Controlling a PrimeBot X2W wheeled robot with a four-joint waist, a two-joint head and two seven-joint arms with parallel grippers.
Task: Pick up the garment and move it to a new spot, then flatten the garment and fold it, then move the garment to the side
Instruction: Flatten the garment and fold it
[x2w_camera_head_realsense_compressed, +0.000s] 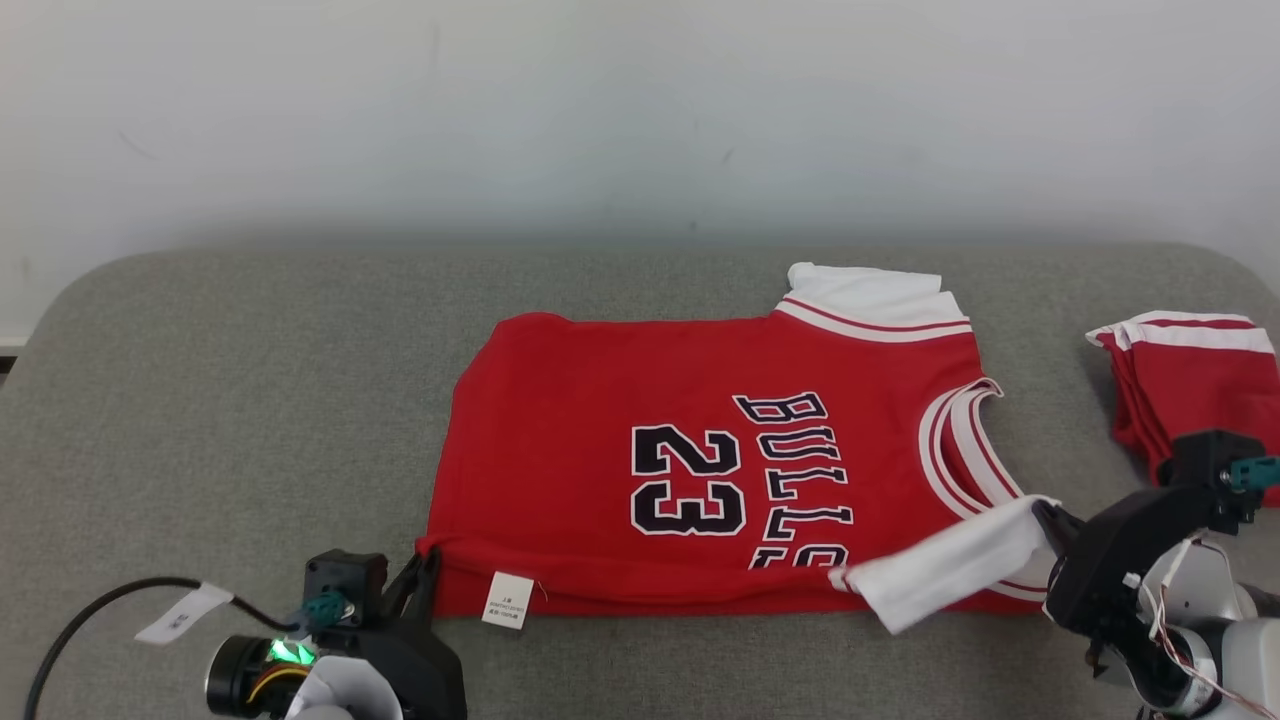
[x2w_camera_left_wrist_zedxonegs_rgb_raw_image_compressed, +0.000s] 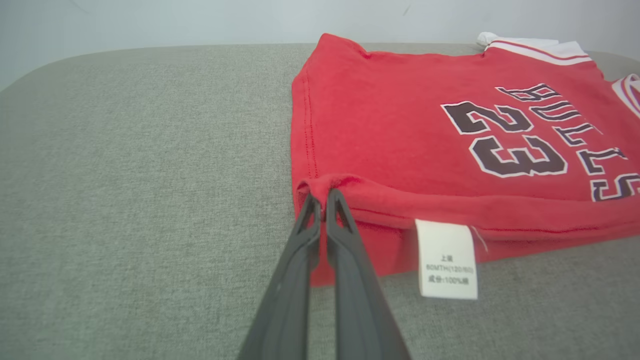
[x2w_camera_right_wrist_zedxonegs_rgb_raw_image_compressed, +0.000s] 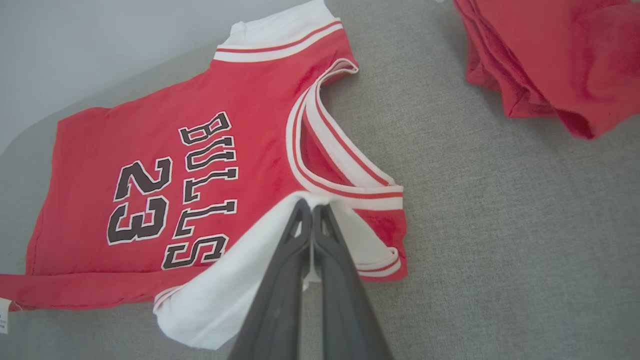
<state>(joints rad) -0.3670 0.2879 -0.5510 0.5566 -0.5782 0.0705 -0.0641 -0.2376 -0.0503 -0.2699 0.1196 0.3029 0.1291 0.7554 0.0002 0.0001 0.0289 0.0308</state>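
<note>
The garment (x2w_camera_head_realsense_compressed: 600, 400) is a red jersey with white trim, "BULLS" and "23" in black, spread flat on a grey cushion, collar to the right. My left gripper (x2w_camera_head_realsense_compressed: 425, 562) is shut on the jersey's near hem corner (x2w_camera_left_wrist_zedxonegs_rgb_raw_image_compressed: 322, 192), which curls up over the fabric beside a white care tag (x2w_camera_left_wrist_zedxonegs_rgb_raw_image_compressed: 446, 259). My right gripper (x2w_camera_head_realsense_compressed: 1045, 520) is shut on the near white sleeve (x2w_camera_right_wrist_zedxonegs_rgb_raw_image_compressed: 240, 280), lifted and folded over the red body by the collar (x2w_camera_right_wrist_zedxonegs_rgb_raw_image_compressed: 330, 150).
A second red garment (x2w_camera_head_realsense_compressed: 1190, 380) with white trim lies folded at the cushion's right edge, close to my right arm; it also shows at top right (x2w_camera_right_wrist_zedxonegs_rgb_raw_image_compressed: 550, 60). The grey cushion (x2w_camera_head_realsense_compressed: 250, 400) is bare to the left. A pale wall (x2w_camera_head_realsense_compressed: 600, 100) stands behind.
</note>
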